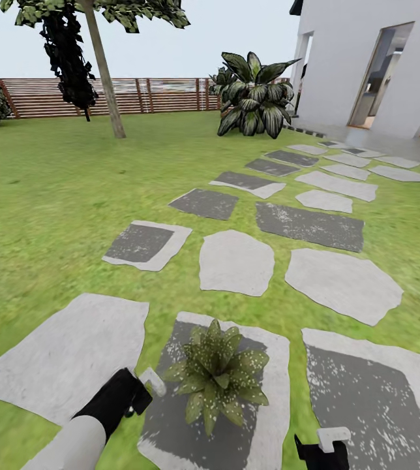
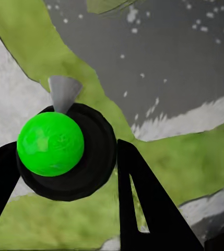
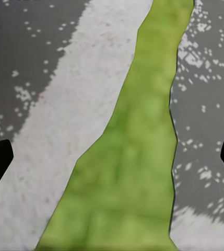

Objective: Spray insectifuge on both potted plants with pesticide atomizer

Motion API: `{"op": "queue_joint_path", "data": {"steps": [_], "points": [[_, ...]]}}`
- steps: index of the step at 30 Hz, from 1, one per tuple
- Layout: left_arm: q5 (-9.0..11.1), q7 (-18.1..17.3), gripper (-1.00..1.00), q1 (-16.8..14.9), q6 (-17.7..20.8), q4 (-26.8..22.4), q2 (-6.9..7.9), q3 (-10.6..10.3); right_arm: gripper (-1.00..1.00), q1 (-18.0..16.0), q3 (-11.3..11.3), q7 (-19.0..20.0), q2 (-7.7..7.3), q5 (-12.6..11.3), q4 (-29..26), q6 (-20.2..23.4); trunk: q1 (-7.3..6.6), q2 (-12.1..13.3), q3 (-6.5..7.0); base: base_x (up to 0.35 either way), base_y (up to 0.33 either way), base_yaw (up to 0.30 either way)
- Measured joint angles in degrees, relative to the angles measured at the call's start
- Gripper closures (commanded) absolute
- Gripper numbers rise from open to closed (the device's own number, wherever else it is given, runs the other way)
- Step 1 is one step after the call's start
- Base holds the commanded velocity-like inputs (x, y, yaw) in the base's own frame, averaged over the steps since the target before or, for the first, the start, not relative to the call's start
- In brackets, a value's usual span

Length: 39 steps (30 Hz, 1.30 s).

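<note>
Black fingers of my left hand (image 2: 65,172) are closing around the pesticide atomizer (image 2: 51,144), clamped on its dark body with the bright green round part sitting between them and the pale grey nozzle poking out ahead. In the head view my left hand (image 1: 122,395) is hovering over the grey stepping stone (image 1: 272,418), the hand's pale tip (image 1: 152,380) showing just beside the potted plant (image 1: 220,375), whose speckled leaves are spreading across the dark middle of that stone. My right hand (image 1: 322,450) is hanging low near the plant's other side, its fingers spread wide apart and holding nothing, over a strip of grass (image 3: 143,157) between two stones. Farther off, more stepping stones are leading toward the house (image 1: 366,59), with a large striped-leaf plant (image 1: 255,98), a tree trunk (image 1: 105,72) and the slatted wooden fence (image 1: 151,94) at the lawn's far edge.
</note>
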Motion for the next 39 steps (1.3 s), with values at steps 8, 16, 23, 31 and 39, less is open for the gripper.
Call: {"op": "queue_joint_path", "data": {"steps": [8,16,23,31,39], "points": [[0.07,-0.83,1.00,0.11,-4.07,0.93,0.28,0.53,-1.00,0.00,0.00,0.05,0.00,0.04,0.01,0.00,0.00,0.00,0.00,0.000,0.000,0.000],[-0.83,-7.93,1.00,-0.49,-3.78,-0.20,2.68,-0.09,-1.00,0.00,0.00,0.05,0.00,0.04,-0.01,0.00,0.00,0.00,0.00,0.000,0.000,0.000],[-3.44,-17.15,1.00,-2.86,-2.26,-0.30,2.90,-0.39,-1.00,-0.01,0.00,0.05,0.00,0.03,0.00,0.00,0.00,0.00,0.01,-0.002,-0.065,0.000],[-5.80,-22.20,1.00,-6.06,2.68,-0.71,2.90,-3.58,-1.00,-0.01,0.00,0.05,0.00,0.03,0.05,0.00,0.03,0.00,0.00,-0.237,-0.188,0.000],[-5.86,-22.49,1.00,-6.63,8.91,-6.28,2.45,-3.75,-1.00,-0.01,0.03,0.05,0.09,0.04,0.08,0.00,0.00,0.00,0.00,-0.197,-0.073,0.078]]}}
